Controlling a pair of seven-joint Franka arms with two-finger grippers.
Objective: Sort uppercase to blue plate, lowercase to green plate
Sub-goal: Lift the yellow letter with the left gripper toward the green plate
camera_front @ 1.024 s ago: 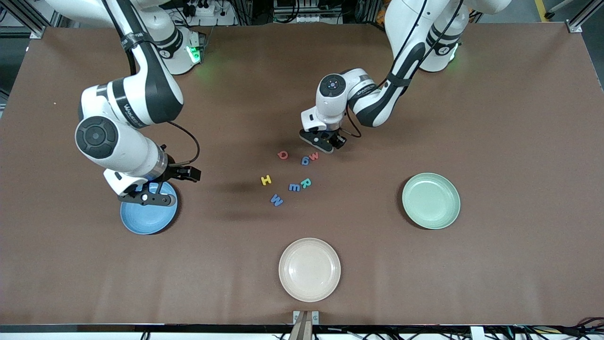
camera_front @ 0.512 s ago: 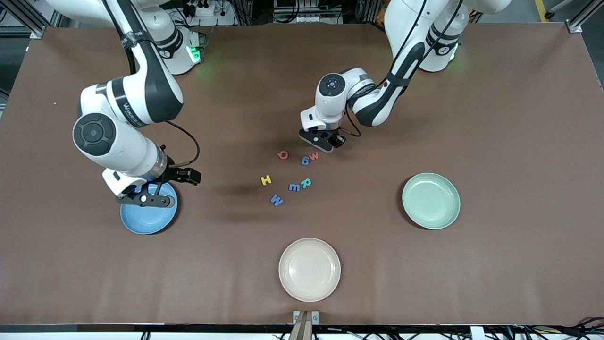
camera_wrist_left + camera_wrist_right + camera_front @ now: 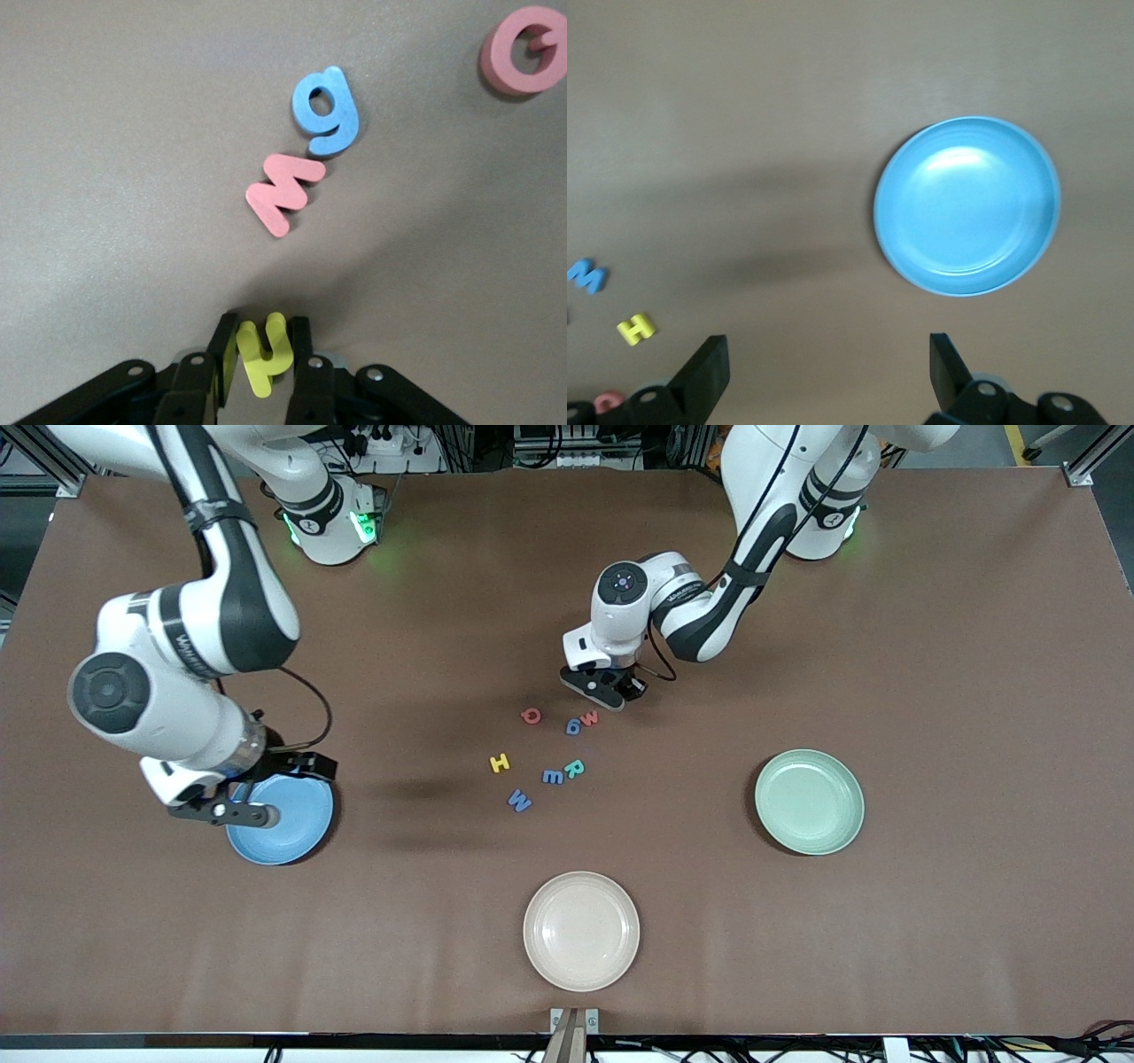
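Yellow h (image 3: 263, 356) now claw-pinched (image 3: 263, 372) — seemingly

High front overview; both wrist cameras downward, seemingly only the left near tabletop (image 3: 957, 691).

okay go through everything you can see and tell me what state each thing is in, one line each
left end effector: shut on yellow lowercase letter, low over the table by the red w
right end effector: open, empty, above the blue plate's edge
blue plate: empty
green plate: empty
cream plate: empty
yellow H: flat on table, unsorted
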